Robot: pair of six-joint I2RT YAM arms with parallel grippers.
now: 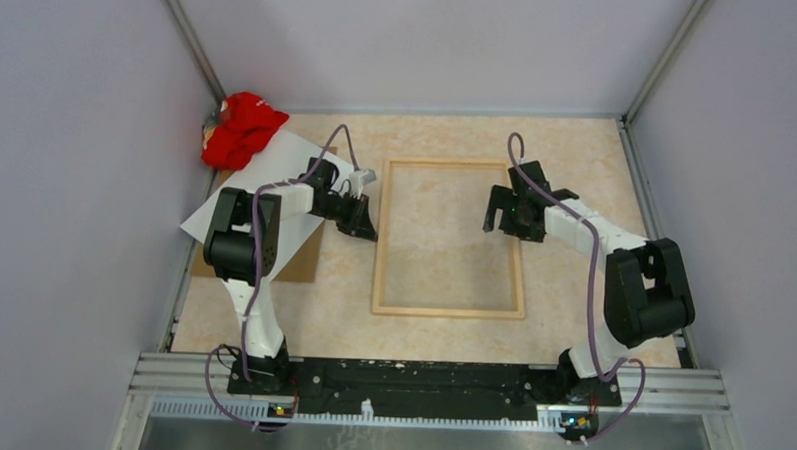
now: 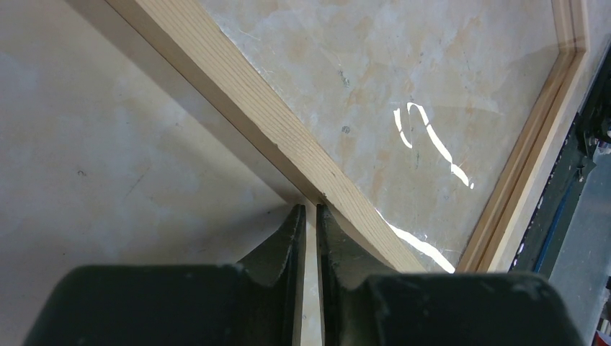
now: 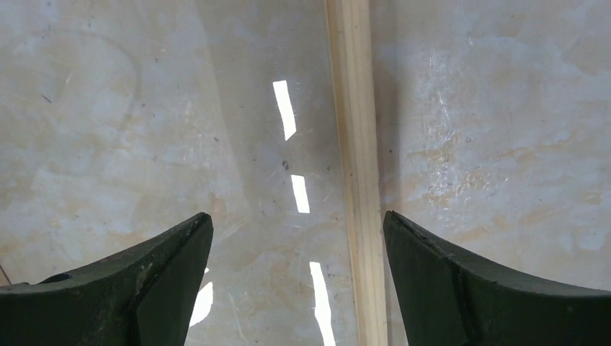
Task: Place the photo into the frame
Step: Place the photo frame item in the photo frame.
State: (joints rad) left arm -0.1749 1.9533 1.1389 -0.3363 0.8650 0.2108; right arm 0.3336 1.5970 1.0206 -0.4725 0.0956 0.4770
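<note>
The frame, thin light wood with a glossy pane inside, lies flat mid-table. The photo lies at the left with its plain white back up, partly under my left arm. My left gripper is shut to a thin slit with nothing in it. Its tips sit just outside the frame's left rail. My right gripper is open wide, low over the frame's right rail. That rail passes between the two fingers, nearer the right one, and nothing is gripped.
A brown backing board lies under the photo at the left. A red cloth is bunched in the far left corner. Grey walls enclose the table on three sides, and a metal rail carries the arm bases at the near edge.
</note>
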